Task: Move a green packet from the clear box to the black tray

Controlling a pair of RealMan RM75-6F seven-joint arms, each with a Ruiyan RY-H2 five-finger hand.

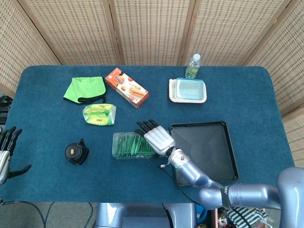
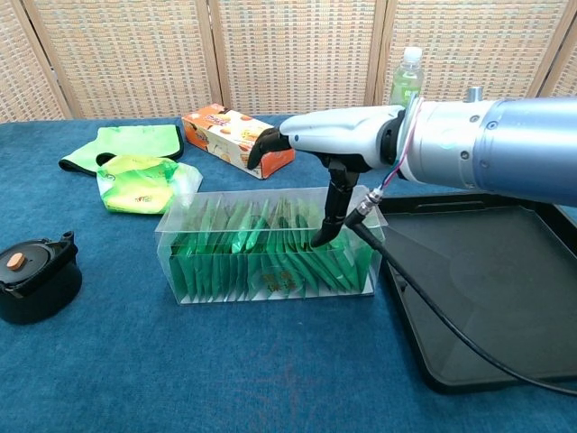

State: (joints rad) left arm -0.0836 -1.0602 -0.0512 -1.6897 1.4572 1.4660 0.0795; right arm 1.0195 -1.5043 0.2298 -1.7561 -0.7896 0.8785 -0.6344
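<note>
The clear box [image 2: 173, 236] stands at mid-table, packed with upright green packets [image 2: 270, 257]; the head view shows the same box [image 1: 114, 144] and packets [image 1: 133, 145]. My right hand [image 2: 335, 135] hovers flat over the box's right half, fingers stretched out to the left. Its thumb points down over the packets near the right end, and I see nothing held. The head view shows that hand [image 1: 155, 137] covering the box's right end. The black tray [image 2: 487, 298] lies bare just right of the box [image 1: 209, 148]. My left hand [image 1: 5, 153] hovers open at the table's far left edge.
An orange snack box [image 2: 239, 140], a green cloth [image 2: 126, 142] and a yellow-green bag [image 2: 140, 183] lie behind the clear box. A black round object [image 2: 36, 275] sits at the left. A lidded food container [image 1: 188, 90] and a bottle [image 1: 193, 65] stand at the back.
</note>
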